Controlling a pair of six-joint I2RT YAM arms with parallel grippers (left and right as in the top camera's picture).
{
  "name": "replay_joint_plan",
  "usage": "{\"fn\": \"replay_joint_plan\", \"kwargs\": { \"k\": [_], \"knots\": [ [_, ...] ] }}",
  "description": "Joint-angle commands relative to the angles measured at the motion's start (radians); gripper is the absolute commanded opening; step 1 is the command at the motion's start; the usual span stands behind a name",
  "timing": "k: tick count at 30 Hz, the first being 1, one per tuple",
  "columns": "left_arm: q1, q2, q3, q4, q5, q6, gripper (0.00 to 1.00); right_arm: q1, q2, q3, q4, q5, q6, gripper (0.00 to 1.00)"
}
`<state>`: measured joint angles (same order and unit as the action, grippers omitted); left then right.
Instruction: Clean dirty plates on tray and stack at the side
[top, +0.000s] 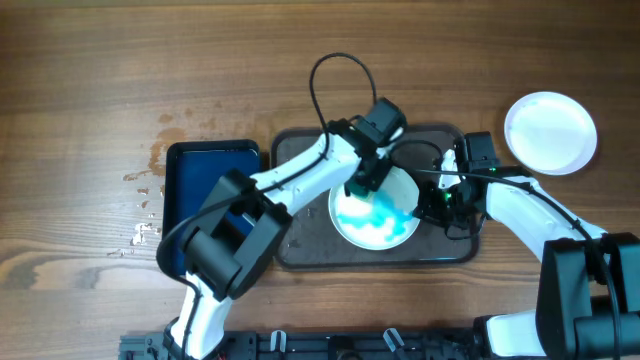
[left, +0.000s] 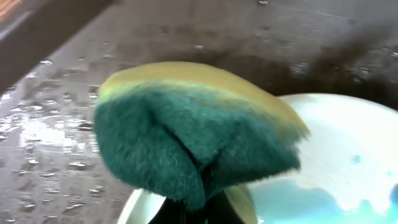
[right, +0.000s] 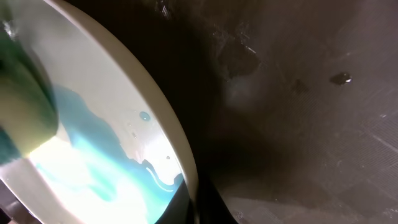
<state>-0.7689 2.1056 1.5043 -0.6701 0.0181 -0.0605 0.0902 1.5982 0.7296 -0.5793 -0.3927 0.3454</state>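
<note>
Two plates showed from overhead. The smeared plate (top: 385, 228) lay near the middle of the tray (top: 300, 255), with teal-blue wash pooled across it. The clean plate (top: 550, 132) sat on the table (top: 100, 80) beyond the tray's far right corner, well apart. The left gripper (top: 366, 172) was clamped on a sponge (top: 358, 190), green scouring face outward and yellow behind, over the smeared plate's far left part; in the wrist view the sponge hid its fingertips. The right gripper (top: 432, 200) was closed on that plate's right rim, its fingers only a dark blur at the bottom edge of its own view. The left arm covered much of the blue basin (top: 200, 170) beside the tray's left edge. Water drops (top: 145, 195) dotted the table left of the basin.
</note>
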Motion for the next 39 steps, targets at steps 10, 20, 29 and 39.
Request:
{"fn": "replay_joint_plan", "kwargs": {
  "k": [10,20,29,39],
  "knots": [
    [-0.077,-0.068,-0.031,-0.093,-0.002,-0.061,0.04,0.004,0.015,-0.016,-0.003,0.018,-0.004,0.04],
    [-0.019,-0.061,-0.035,-0.176,0.061,-0.074,0.04,0.004,0.015,-0.016,-0.002,0.018,-0.003,0.04],
    [0.0,0.026,-0.035,-0.174,0.068,-0.075,0.04,0.004,0.015,-0.016,-0.001,0.018,-0.003,0.04],
    [0.002,0.112,-0.034,-0.215,0.131,-0.074,0.04,0.004,0.015,-0.016,-0.002,0.018,-0.002,0.04]
  ]
}}
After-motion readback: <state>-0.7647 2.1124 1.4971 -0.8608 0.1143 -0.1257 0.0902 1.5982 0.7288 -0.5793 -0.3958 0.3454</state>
